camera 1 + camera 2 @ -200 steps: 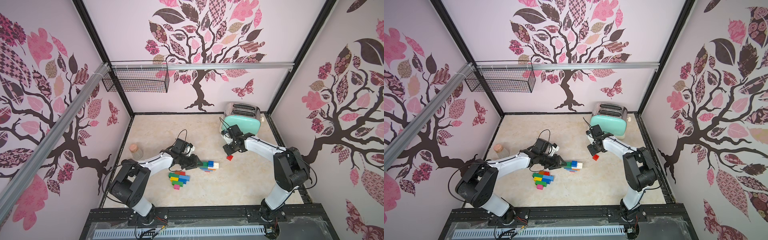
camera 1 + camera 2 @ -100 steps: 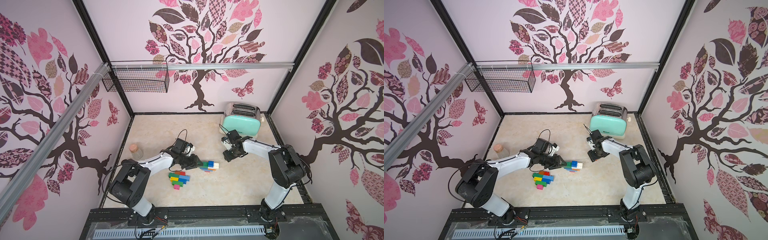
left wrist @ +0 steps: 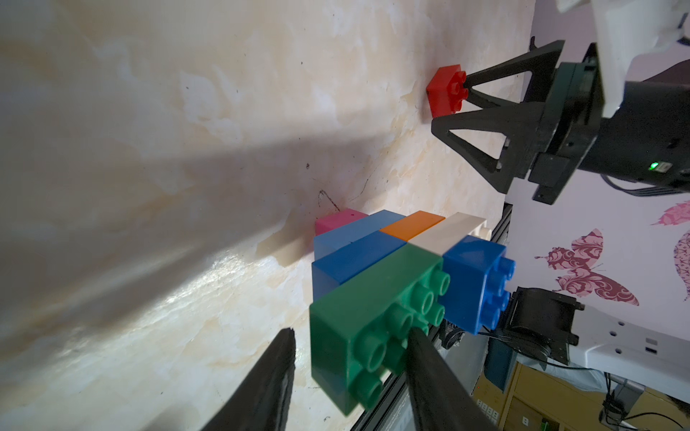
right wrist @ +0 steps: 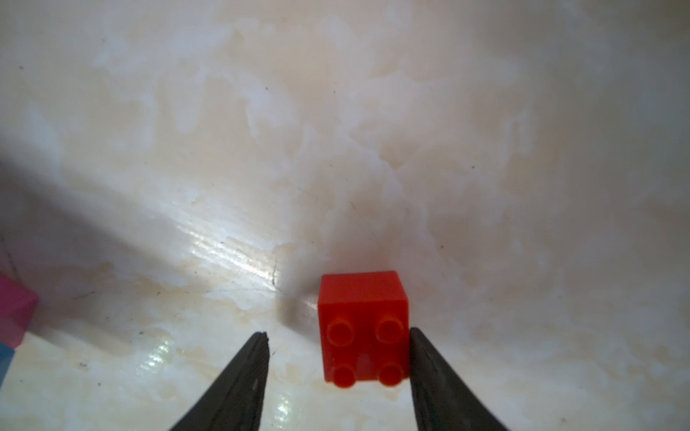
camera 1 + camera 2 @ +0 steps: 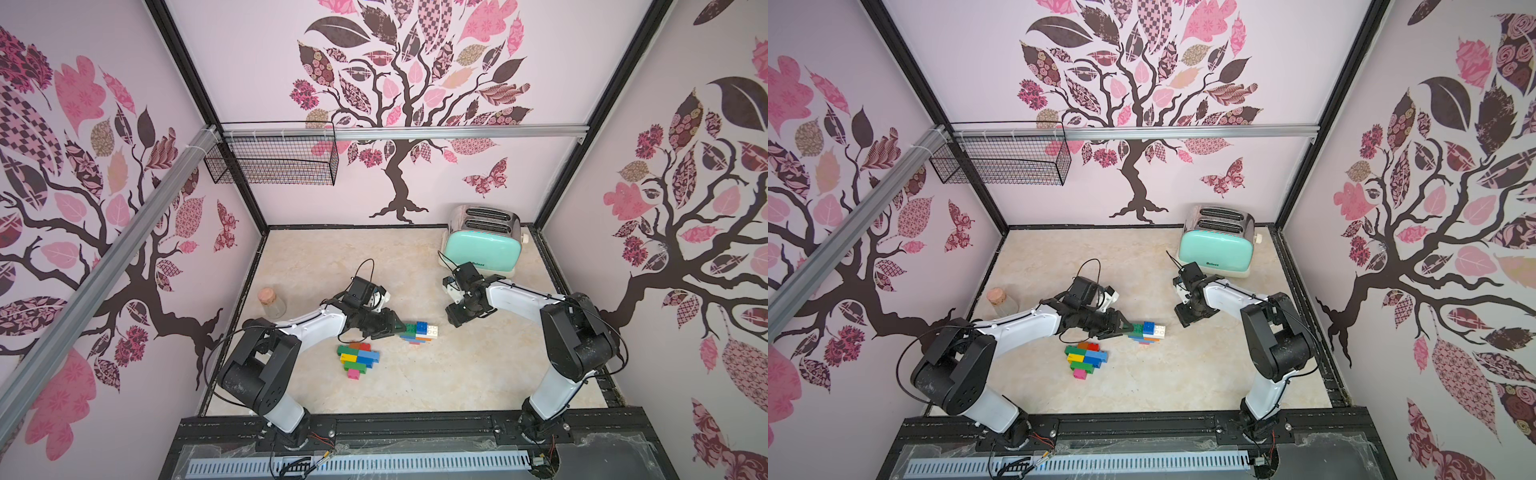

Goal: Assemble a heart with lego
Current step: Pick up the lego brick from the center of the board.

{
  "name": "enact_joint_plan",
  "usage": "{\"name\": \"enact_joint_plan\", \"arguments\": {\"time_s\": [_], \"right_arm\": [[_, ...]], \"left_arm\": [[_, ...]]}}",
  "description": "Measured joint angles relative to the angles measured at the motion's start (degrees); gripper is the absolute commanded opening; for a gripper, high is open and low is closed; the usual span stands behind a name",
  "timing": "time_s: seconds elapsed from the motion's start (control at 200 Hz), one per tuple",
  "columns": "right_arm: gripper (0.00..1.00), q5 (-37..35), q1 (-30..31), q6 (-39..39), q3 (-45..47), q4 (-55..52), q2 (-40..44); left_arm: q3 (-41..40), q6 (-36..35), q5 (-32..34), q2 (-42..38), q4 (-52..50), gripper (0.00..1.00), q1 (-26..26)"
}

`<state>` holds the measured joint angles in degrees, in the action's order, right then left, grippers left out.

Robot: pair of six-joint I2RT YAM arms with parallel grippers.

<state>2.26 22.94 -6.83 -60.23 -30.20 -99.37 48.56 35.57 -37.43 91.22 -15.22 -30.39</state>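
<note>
Two lego clusters lie mid-table in both top views. The near cluster (image 5: 358, 357) is green, yellow, blue, red and pink. At the farther cluster (image 5: 419, 332), my left gripper (image 5: 401, 326) is open around the raised green brick (image 3: 373, 321). One finger (image 3: 425, 358) touches its studs; the other stands a little clear. My right gripper (image 4: 338, 332) is open astride a lone red brick (image 4: 364, 328) on the table. One finger (image 4: 429, 365) touches its side and the other stands well apart. In the top views that gripper (image 5: 452, 319) hides the red brick.
A mint toaster (image 5: 482, 245) stands at the back right, close behind the right arm. A cork-stoppered jar (image 5: 272, 301) sits by the left wall. A wire basket (image 5: 274, 160) hangs on the back wall above the table.
My right gripper has come down over the red brick, which now hides under it in the top views, and its jaws have narrowed slightly. The left arm has not moved.
</note>
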Motion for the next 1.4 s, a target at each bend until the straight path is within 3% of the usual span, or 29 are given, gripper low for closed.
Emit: {"name": "enact_joint_plan", "arguments": {"time_s": [0.53,0.835,1.401], "right_arm": [[0.42,-1.4,0.1,-1.1,-0.5,0.0,-0.1],[0.46,-1.4,0.2,-1.1,-0.5,0.0,-0.9],[0.3,-0.9,0.3,-2.1,-1.4,0.0,-1.9]], "left_arm": [[1.0,0.0,1.2,0.1,-0.5,0.52,0.0],[1.0,0.0,1.2,0.2,-0.5,0.52,0.0],[1.0,0.0,1.2,0.2,-0.5,0.52,0.0]]}}
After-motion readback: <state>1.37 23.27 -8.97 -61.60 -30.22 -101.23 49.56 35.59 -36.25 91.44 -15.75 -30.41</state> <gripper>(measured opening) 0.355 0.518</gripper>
